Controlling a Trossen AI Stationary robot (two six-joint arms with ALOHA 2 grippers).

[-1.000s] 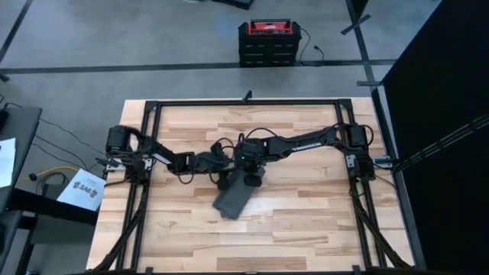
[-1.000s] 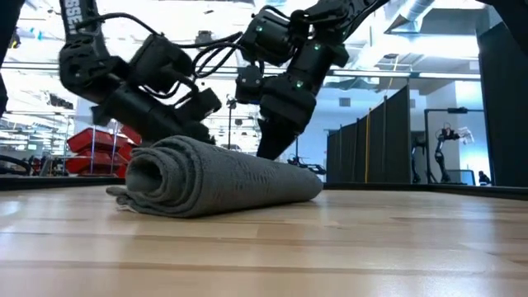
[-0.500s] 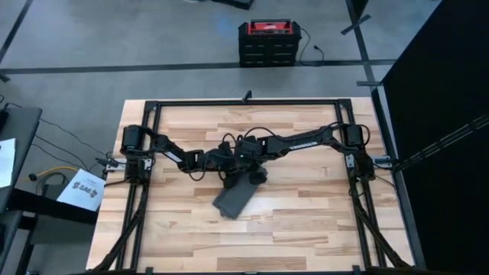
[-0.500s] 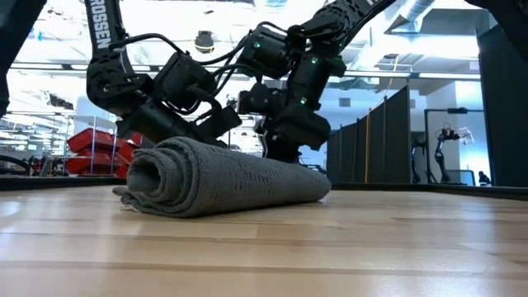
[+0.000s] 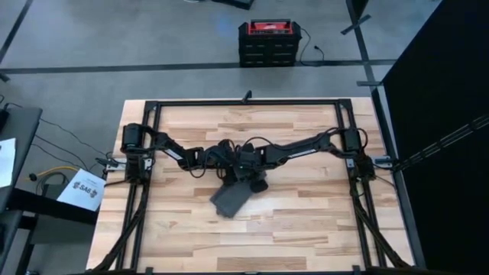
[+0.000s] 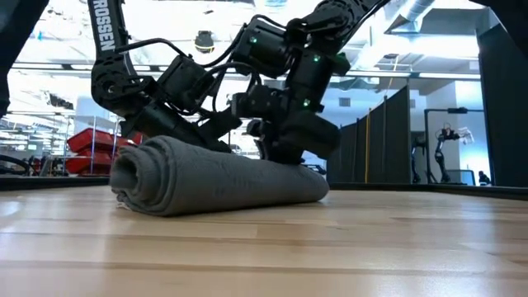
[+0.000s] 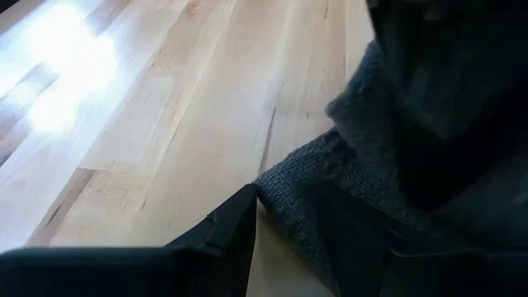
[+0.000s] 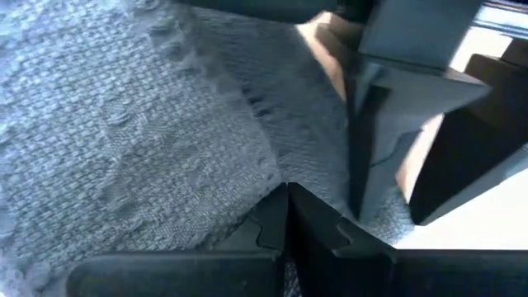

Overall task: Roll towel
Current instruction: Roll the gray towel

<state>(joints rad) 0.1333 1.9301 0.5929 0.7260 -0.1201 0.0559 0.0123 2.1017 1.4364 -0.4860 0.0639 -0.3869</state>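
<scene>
- Wooden counter [image 5: 306, 221] fills the frame, with both arms meeting at its middle.
- Towel [image 5: 231, 198], already a thick roll, has barely moved since a moment ago; rolling looks nearly finished.
- Right pincer [image 5: 258, 180] presses the roll's far end, fingers together.
- Left pincer [image 5: 229, 163] straddles the towel's edge, fingers apart.

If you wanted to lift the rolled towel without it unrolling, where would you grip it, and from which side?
Probably across the middle of the towel, coming straight down from above: it lies as a long roll on the table, so pinching across its width would hold the layers together.
</scene>
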